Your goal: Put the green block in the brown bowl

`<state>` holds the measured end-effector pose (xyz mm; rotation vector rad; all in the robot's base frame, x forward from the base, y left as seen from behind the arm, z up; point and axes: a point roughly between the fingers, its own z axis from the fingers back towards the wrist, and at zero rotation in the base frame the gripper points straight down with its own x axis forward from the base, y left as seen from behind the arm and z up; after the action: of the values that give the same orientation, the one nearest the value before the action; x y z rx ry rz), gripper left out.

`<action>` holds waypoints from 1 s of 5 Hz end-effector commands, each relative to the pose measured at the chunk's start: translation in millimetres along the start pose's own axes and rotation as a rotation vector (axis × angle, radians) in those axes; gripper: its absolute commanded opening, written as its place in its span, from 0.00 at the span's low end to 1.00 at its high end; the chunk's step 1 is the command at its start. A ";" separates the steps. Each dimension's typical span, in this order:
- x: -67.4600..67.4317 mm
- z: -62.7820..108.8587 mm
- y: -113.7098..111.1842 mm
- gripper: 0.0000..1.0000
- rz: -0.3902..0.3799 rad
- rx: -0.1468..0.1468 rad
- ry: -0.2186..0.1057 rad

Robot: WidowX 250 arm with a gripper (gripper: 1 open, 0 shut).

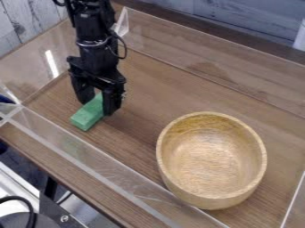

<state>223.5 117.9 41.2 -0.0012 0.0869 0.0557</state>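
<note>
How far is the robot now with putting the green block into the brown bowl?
Done: the gripper is down over the green block, its fingers open on either side of it. In hand: the grasp; the fingers have not closed, and the block lies on the table. Left: close, lift, carry the block to the brown bowl, which is empty, and release it.

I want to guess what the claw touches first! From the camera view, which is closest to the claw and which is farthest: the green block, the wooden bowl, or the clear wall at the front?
1. Small bright green block: right under the open claw, between its fingers.
2. Clear plastic front wall: just below the block in the picture.
3. Large round light-brown wooden bowl: far off at lower right.
</note>
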 end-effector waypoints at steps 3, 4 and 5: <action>10.9 15.0 7.2 1.00 0.020 0.014 -0.054; 12.8 9.9 8.5 1.00 0.025 0.016 -0.043; 14.3 4.2 10.3 1.00 0.030 0.018 -0.030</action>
<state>228.2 121.6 33.5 -0.0052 0.1032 0.0794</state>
